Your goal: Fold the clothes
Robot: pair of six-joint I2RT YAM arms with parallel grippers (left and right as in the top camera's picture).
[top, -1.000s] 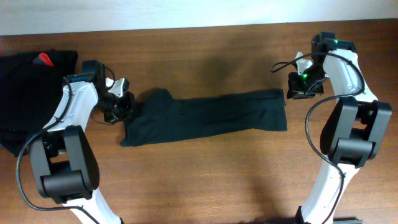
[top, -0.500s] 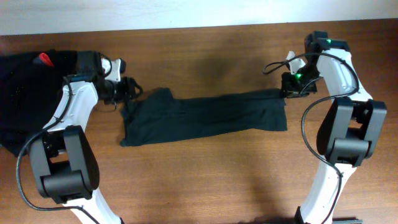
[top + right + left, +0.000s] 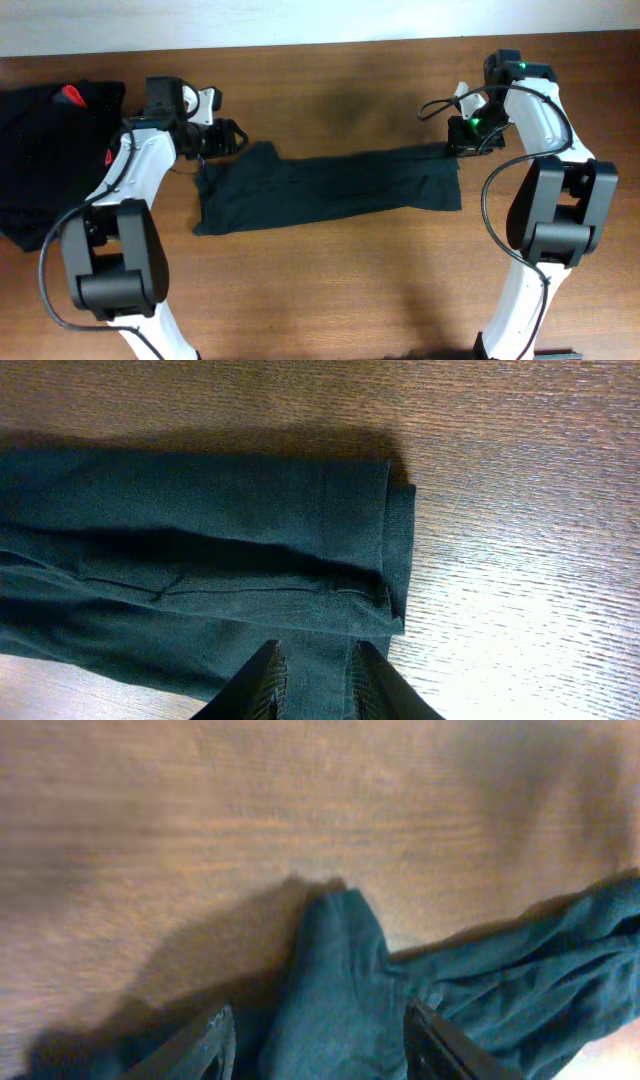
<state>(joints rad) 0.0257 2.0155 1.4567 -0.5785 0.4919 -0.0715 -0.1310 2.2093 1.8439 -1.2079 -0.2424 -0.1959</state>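
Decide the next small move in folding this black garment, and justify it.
Probably lower the left gripper and pinch the black garment's left end: it lies as a long strip, unheld, with the right gripper open above its other end.

The table (image 3: 330, 270) is brown wood, matt, with a fine visible grain. The garment (image 3: 330, 185) is soft, matt black cloth with a stitched hem. The pile (image 3: 40, 160) is similar black cloth. The arms (image 3: 125, 175) have smooth, glossy white plastic shells and black joints.
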